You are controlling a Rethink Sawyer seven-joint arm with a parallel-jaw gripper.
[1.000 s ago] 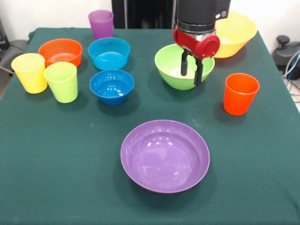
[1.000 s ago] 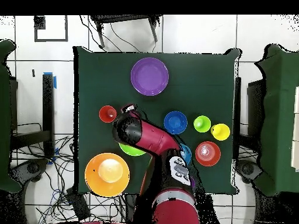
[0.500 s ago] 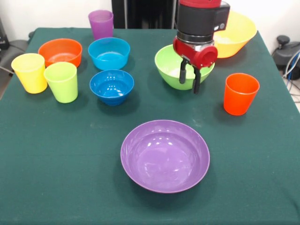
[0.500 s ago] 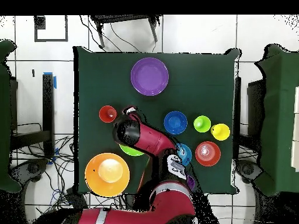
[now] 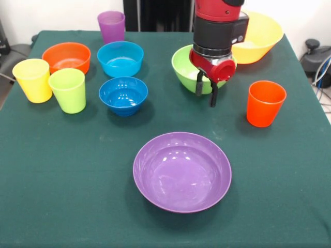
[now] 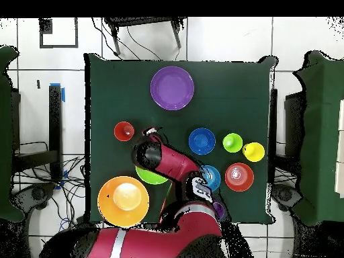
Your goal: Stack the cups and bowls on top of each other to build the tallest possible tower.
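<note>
My gripper point(image 5: 206, 93) is open and empty, hanging just in front of the lime green bowl point(image 5: 185, 67), between it and the wide purple bowl point(image 5: 182, 171). The orange-red cup point(image 5: 265, 103) stands to the gripper's right. The very large yellow-orange bowl point(image 5: 262, 32) is behind the arm at the far right. Nothing is piled; every piece stands alone. In the overhead view the gripper point(image 6: 150, 132) is beside the orange-red cup point(image 6: 123, 131), the arm covers part of the green bowl point(image 6: 149, 177), and the purple bowl point(image 6: 172, 87) lies beyond.
On the left stand the yellow cup point(image 5: 32, 79), lime green cup point(image 5: 68, 90), orange bowl point(image 5: 66, 56), light blue bowl point(image 5: 120, 58), dark blue bowl point(image 5: 123, 95) and purple cup point(image 5: 111, 26). The green-clothed table point(image 5: 62, 181) ends close behind the back row.
The gripper has moved down, still in front of the green bowl. It has stayed open. The green bowl was nudged slightly back; no other cup or bowl moved.
</note>
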